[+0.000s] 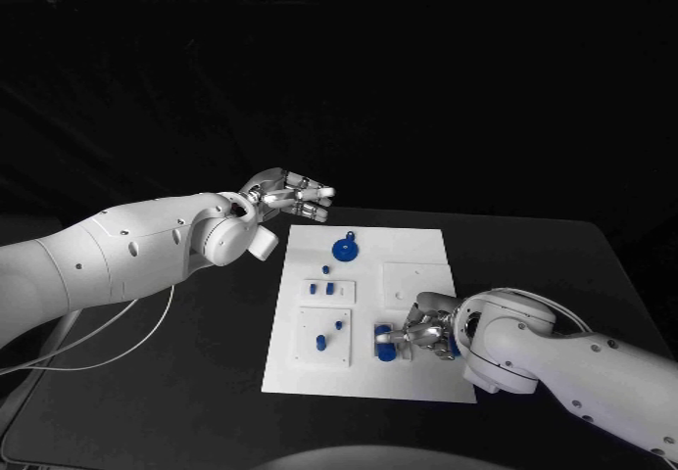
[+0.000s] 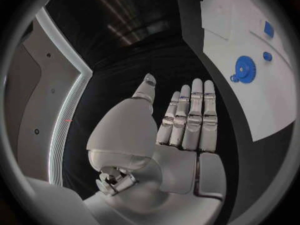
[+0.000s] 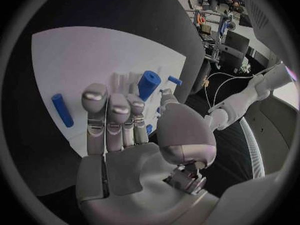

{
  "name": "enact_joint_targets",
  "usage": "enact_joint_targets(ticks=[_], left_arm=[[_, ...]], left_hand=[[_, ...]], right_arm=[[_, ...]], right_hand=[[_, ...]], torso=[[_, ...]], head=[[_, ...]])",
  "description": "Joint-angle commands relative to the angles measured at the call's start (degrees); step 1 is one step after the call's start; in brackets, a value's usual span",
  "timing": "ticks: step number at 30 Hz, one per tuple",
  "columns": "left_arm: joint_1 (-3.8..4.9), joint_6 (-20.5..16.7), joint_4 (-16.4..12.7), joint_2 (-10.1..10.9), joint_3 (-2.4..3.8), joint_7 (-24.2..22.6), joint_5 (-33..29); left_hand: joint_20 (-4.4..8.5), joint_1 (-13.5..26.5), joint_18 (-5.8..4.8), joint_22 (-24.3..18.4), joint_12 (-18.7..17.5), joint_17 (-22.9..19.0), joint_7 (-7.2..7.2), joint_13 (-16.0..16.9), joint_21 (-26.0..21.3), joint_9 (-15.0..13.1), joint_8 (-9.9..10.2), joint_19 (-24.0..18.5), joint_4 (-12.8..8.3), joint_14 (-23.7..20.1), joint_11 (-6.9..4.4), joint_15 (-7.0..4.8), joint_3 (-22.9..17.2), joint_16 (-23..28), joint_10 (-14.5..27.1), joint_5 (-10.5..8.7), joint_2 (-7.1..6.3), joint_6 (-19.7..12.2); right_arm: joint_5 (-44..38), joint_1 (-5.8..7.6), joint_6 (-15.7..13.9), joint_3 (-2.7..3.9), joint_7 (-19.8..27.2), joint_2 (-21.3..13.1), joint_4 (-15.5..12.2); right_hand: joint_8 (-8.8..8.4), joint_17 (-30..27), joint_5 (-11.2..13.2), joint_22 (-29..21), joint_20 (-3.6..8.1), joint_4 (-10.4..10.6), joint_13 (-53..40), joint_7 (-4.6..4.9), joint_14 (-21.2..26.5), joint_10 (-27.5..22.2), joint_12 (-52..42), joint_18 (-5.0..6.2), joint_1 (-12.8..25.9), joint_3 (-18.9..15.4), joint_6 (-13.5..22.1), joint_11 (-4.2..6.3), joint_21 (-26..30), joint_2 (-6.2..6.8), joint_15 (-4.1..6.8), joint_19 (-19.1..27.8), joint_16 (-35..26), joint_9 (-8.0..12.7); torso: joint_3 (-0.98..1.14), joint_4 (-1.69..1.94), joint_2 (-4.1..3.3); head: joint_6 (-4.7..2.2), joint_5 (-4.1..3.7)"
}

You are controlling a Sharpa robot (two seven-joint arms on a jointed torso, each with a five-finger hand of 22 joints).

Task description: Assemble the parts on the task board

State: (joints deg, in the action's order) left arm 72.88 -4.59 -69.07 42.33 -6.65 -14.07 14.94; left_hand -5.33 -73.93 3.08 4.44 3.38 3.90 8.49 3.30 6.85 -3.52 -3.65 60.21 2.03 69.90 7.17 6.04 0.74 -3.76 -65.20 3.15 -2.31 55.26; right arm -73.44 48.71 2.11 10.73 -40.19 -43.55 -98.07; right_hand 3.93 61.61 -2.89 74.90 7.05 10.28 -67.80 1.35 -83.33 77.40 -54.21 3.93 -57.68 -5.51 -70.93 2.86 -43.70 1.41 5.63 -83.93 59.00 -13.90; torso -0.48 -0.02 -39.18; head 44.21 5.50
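The white task board (image 1: pixel 424 245) lies in the middle of the black table. A blue gear (image 1: pixel 345 250) (image 2: pixel 244 69) rests at its far end, with small blue pieces (image 1: pixel 323 288) on a raised plate nearer me. My left hand (image 1: pixel 291 195) (image 2: pixel 181 130) hovers off the board's far left corner, fingers straight, holding nothing. My right hand (image 1: pixel 427 333) (image 3: pixel 125 135) is low over the board's near right part. Its fingers are curled in near a blue cylinder (image 3: pixel 148 84) (image 1: pixel 384 343) lying on its side just beyond the fingertips; I cannot tell if they touch it. A blue peg (image 3: pixel 61 110) lies flat beside them.
Raised white sub-plates (image 1: pixel 325 336) stand on the board, one with a small blue part (image 1: pixel 322 342). Another plate (image 1: pixel 418 280) sits at the right middle. A white cable (image 1: pixel 127 338) runs over the table at the left. Bare black table (image 1: pixel 184 411) surrounds the board.
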Motion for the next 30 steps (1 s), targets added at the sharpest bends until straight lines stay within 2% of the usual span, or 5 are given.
enact_joint_targets(ticks=[1,12,19,22,30], left_arm=[[0.04,0.63,-0.04,-0.04,0.02,-0.02,0.33],[0.04,0.61,0.21,-0.04,-0.01,0.33,0.51],[0.04,0.62,0.25,0.06,-0.03,0.64,0.66],[0.04,0.61,0.25,0.14,-0.05,0.73,0.72],[0.04,0.57,0.24,0.23,-0.08,0.88,0.77]], left_hand=[[0.02,0.04,-0.48,0.03,0.03,-0.03,0.18,0.08,0.26,0.02,0.10,-0.23,0.37,-0.38,0.07,0.06,0.08,0.19,0.27,-0.35,-0.42,-0.25],[0.02,-0.11,-0.48,0.03,0.03,-0.03,0.19,0.08,0.29,0.01,0.10,-0.25,0.36,-0.37,0.07,0.07,0.03,0.20,0.23,-0.34,-0.29,-0.09],[0.02,-0.19,-0.48,0.03,0.03,-0.03,0.20,0.08,0.30,0.02,0.10,-0.27,0.25,-0.38,0.07,0.06,0.05,0.20,0.23,-0.33,-0.27,-0.12],[0.02,-0.19,-0.48,0.03,0.03,-0.03,0.20,0.08,0.30,0.02,0.10,-0.27,0.25,-0.38,0.07,0.06,0.05,0.20,0.23,-0.33,-0.27,-0.12],[0.02,-0.19,-0.48,0.03,0.03,-0.03,0.20,0.08,0.30,0.02,0.10,-0.27,0.25,-0.38,0.07,0.06,0.05,0.20,0.23,-0.33,-0.27,-0.12]], right_arm=[[1.29,-0.06,1.84,0.01,-1.22,-0.13,-0.52],[2.02,-0.06,2.51,0.02,-0.40,-0.25,-1.33],[0.32,-0.07,2.87,0.02,-0.06,-0.71,-1.40],[0.12,-0.08,3.13,0.02,0.05,-0.94,-1.41],[0.07,-0.13,3.78,0.02,0.42,-1.12,-1.45]], right_hand=[[-0.26,-0.02,-0.33,5.20,-0.12,-1.13,-0.07,0.38,-0.24,0.31,-0.20,-0.96,-0.05,-0.13,-0.10,-0.11,-0.38,-0.95,-0.01,-3.06,0.28,-0.25],[-0.26,-0.04,-1.38,5.20,-0.22,-4.30,0.11,0.34,-0.21,0.26,-0.51,-0.93,-0.51,0.71,-0.19,-0.13,-0.59,-2.02,-0.09,-2.97,0.71,-0.62],[-0.28,-0.22,-0.19,5.20,-0.20,-6.56,0.23,0.35,-0.17,0.28,-0.59,-0.93,-3.08,4.08,-0.46,-0.10,-0.54,1.33,-0.06,-2.97,0.68,-0.54],[-0.25,-0.07,0.11,5.20,0.07,-3.97,0.18,0.27,-0.14,0.40,-0.48,-1.12,-4.95,11.86,-0.93,0.06,-0.53,5.92,0.11,-2.98,0.67,-0.04],[-0.26,-0.40,0.10,5.12,0.20,-5.65,-0.17,0.08,-0.13,0.72,-0.76,-1.21,-7.63,15.15,-1.52,0.19,-0.25,6.15,0.22,-2.94,0.13,0.40]], torso=[[-0.06,0.05,0.00],[-0.07,0.11,-0.02],[-0.06,0.09,0.01],[-0.04,0.07,0.01],[-0.01,0.03,-0.01]], head=[[0.12,-0.05],[0.21,-0.09],[0.19,0.06],[0.20,0.09],[0.24,0.15]])
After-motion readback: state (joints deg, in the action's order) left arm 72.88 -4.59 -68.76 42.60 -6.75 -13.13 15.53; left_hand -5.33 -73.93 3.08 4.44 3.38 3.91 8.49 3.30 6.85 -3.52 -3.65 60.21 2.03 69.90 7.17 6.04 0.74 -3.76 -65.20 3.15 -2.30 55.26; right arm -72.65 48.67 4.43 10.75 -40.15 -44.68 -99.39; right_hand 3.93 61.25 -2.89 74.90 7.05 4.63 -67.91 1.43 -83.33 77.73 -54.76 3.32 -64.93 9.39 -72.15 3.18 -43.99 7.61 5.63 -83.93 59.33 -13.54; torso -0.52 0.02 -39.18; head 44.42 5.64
